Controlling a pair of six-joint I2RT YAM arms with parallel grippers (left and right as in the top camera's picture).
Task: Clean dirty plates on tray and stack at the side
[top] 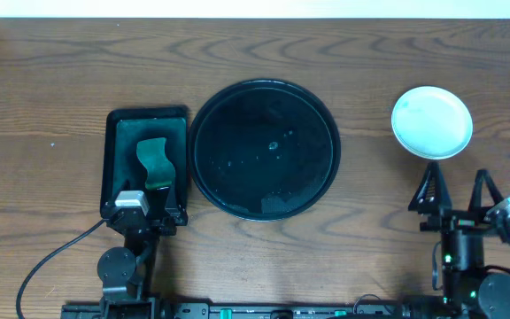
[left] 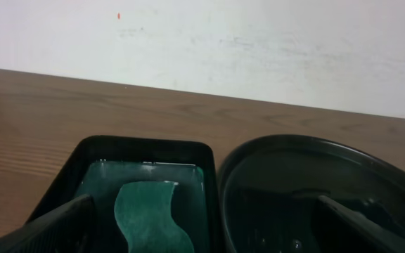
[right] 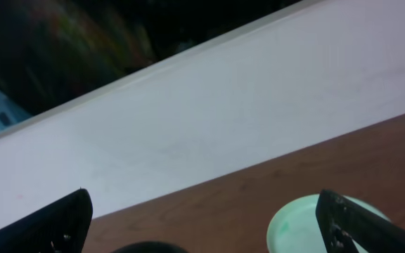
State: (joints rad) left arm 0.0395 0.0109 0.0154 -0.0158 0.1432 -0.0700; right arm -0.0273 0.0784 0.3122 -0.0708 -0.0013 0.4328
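The large round black tray sits in the middle of the table with no plate on it; its rim also shows in the left wrist view. A stack of plates, top one whitish-turquoise, stands on the table at the right; its edge shows in the right wrist view. My left gripper is open and empty at the near end of the small tray. My right gripper is open and empty, just in front of the plate stack.
A small rectangular dark green tray with a green sponge lies left of the black tray; both show in the left wrist view, tray and sponge. A white wall borders the table's far edge.
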